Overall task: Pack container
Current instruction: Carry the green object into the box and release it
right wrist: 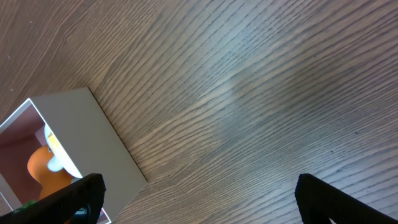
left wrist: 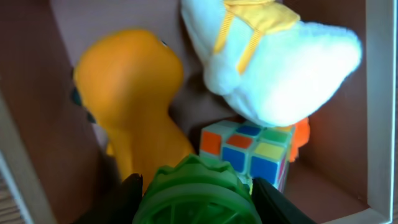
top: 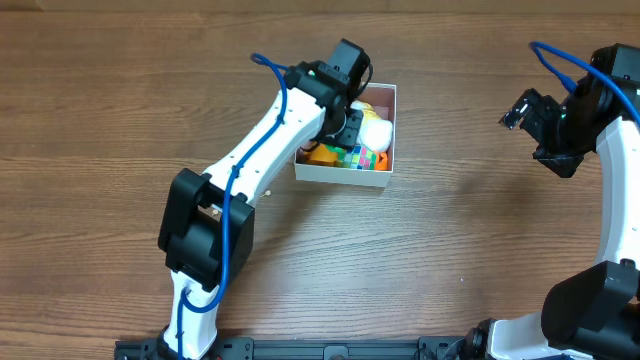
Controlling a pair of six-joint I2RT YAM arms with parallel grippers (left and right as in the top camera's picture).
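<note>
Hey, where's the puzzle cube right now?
In the left wrist view the puzzle cube lies inside the container, beneath the white plush, right of the orange toy, just beyond the green toy in the left hand.

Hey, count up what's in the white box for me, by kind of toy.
White plush toy: 1
Puzzle cube: 1
Orange figure: 1
Green ridged toy: 1
Total: 4 in the container; an orange bit behind the cube is too hidden to count.
</note>
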